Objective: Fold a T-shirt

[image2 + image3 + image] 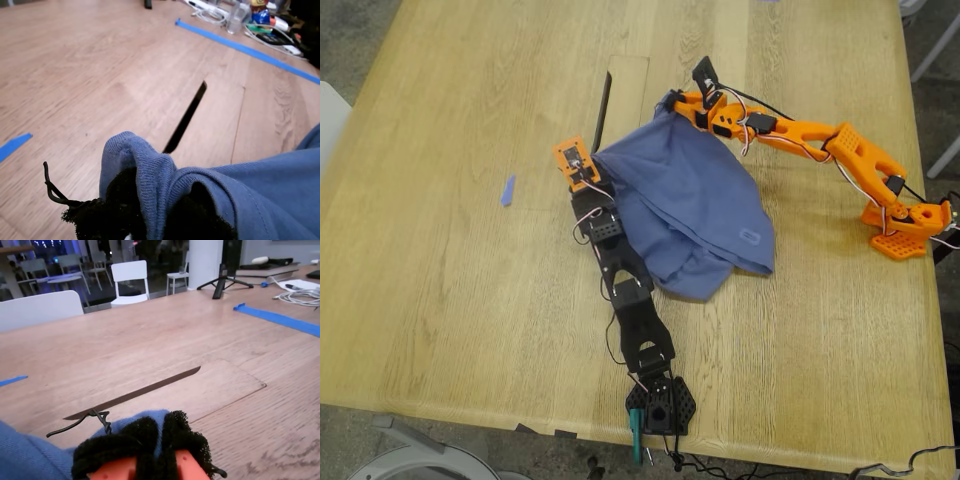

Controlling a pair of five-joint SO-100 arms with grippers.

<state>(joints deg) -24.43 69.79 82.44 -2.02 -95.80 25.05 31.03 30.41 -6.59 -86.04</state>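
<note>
T-shirt [260,190] hem in both tools.

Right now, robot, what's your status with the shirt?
First end effector shut on shirt. Second end effector shut on shirt too. Shirt bunched, unfolded. Nothing in the way.

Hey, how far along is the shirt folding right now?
Barely started. Done: no neat fold yet; the T-shirt lies bunched on the table. In hand: my first hand and my second hand each pinch an edge of it. Left: spreading it flat, then making every fold.
</note>
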